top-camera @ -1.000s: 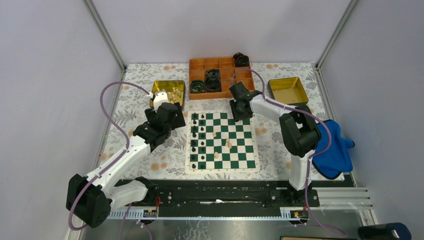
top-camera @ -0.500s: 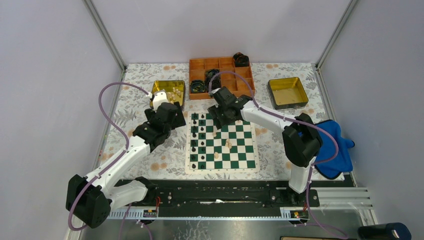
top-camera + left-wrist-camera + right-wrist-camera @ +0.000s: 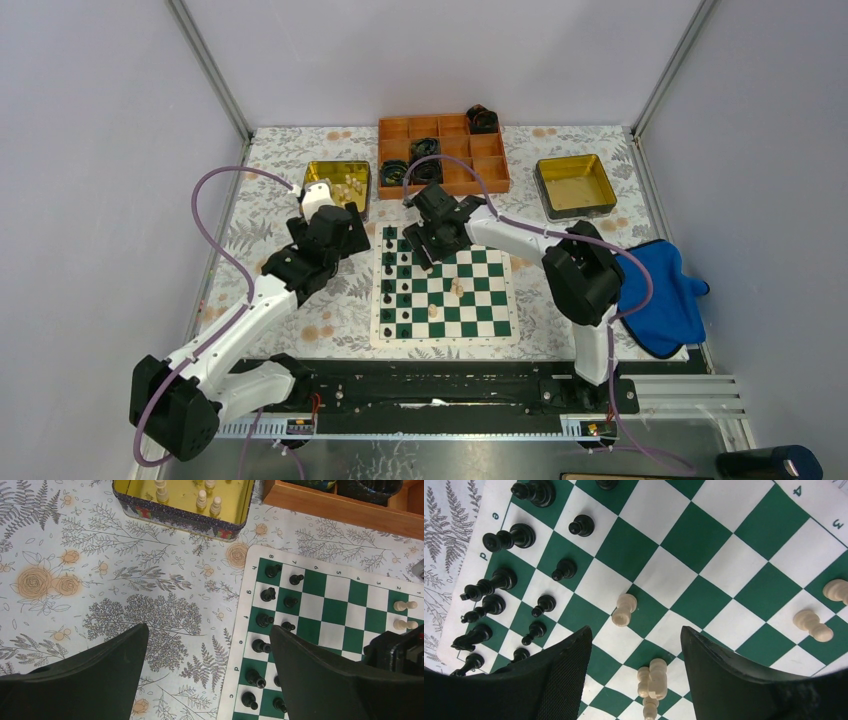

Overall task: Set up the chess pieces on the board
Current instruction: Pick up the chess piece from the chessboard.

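The board (image 3: 450, 340) lies in the middle of the bench (image 3: 75, 605). The black chess pieces (image 3: 395, 280) stand in two rows along its left edge, a few cream chess pieces (image 3: 624, 610) are scattered on the middle squares, and more cream ones stand in the yellow-lined tin (image 3: 175, 517) beyond its far left corner. The left fingers (image 3: 100, 670) are spread wide over the bench just beside the board and hold nothing, and the right fingers (image 3: 554, 680) are spread apart too, above the far part of the board over one cream piece, not yet gripping it.
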